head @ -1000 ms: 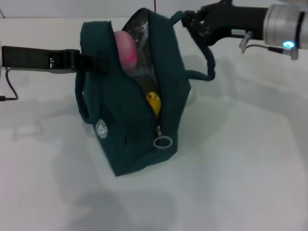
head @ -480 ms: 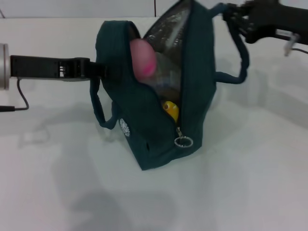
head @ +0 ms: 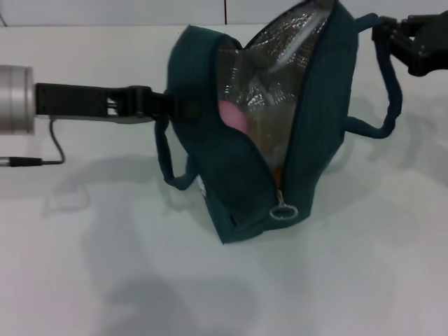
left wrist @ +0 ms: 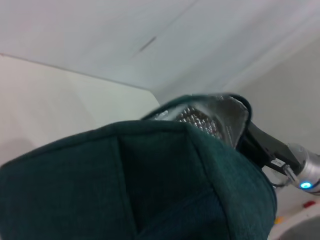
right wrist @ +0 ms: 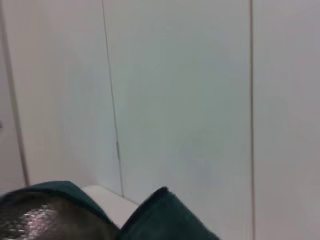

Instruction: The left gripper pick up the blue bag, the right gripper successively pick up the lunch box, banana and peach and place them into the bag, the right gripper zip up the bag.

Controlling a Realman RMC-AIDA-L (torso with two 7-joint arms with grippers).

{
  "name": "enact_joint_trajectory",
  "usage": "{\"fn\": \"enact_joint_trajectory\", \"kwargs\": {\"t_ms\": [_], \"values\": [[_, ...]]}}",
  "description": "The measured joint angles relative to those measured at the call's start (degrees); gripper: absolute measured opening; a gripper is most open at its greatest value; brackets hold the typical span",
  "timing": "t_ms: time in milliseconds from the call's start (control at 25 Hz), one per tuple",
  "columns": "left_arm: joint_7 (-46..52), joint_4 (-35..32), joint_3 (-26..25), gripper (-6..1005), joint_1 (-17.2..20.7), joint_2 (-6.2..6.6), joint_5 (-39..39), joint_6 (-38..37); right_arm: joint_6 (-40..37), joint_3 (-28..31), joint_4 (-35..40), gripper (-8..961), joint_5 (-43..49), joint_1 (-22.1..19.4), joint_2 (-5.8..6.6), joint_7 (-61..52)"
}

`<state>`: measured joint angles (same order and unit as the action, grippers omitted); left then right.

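— Where is the blue bag [head: 266, 140] seen?

— Roughly at the middle of the white table [head: 350, 280], its base resting there and its body tilted. Its mouth is spread wide, so the silver lining [head: 280, 63] is exposed, and the zipper pull [head: 283, 211] hangs at the low end of the opening.

— And what is held by the grippers?

— At the bag's left edge, the left gripper [head: 166, 106] is clamped on the fabric just above one loop handle [head: 171, 164]. The other handle [head: 388, 84] is gripped at its top by the right gripper [head: 392, 31], whose fingers are closed on the strap.

— Can the contents be made out?

— Only partly. The peach [head: 233, 115] is seen inside, against the lining. A small orange patch lower in the opening cannot be identified for certain.
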<state>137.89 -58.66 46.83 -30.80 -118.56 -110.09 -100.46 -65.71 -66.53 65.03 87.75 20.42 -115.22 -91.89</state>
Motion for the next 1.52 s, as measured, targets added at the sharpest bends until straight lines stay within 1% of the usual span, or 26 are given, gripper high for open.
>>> {"fn": "enact_joint_trajectory", "kwargs": {"t_ms": [120,240,320,520,800,1000,1160,1240,1360,1520], "values": [[0.07,2.01,0.53,34,-1.86,-0.51,-0.22,0.01,-1.54,0.1,-0.07,69,0.22,-0.03,0.0,-0.21],[0.08,4.77,1.45,34,-3.88,-0.61,-0.31,0.01,-2.3,-0.02,-0.36,69,0.52,-0.04,0.0,-0.24],[0.12,5.28,2.29,34,-4.31,-0.62,-0.21,0.01,-2.66,-0.18,-0.44,69,1.05,0.05,0.0,-0.24],[0.13,6.33,2.48,34,-3.98,-0.69,-0.13,0.51,-3.72,-0.28,-1.49,68,2.56,0.72,0.0,-0.27],[-1.09,9.33,2.21,35,-3.93,-0.62,-0.33,4.04,-3.85,-0.06,-6.21,68,2.67,2.63,0.0,0.78],[-1.71,10.07,2.19,35,-3.24,-0.62,0.05,5.03,-4.46,0.17,-6.94,81,2.39,2.4,0.0,3.04],[-1.75,10.21,2.2,34,-2.72,-0.68,0.3,5.24,-5.02,1.14,-6.46,215,2.06,1.6,-0.03,3.44],[-1.75,10.36,2.21,34,-2.55,-0.72,0.58,5.26,-7.32,2.65,-6.44,288,1.39,1.17,-0.11,4.06],[-2.03,10.91,2.22,34,-2.28,-0.78,1.97,5.32,-14.71,4.99,-6.62,407,-2.16,-0.11,-0.1,7.77],[-3.46,11.69,2.15,35,-1.64,-0.72,4.51,5.35,-25.44,6.24,-6.58,552,-5.61,-1.78,-0.08,13.53]]}}
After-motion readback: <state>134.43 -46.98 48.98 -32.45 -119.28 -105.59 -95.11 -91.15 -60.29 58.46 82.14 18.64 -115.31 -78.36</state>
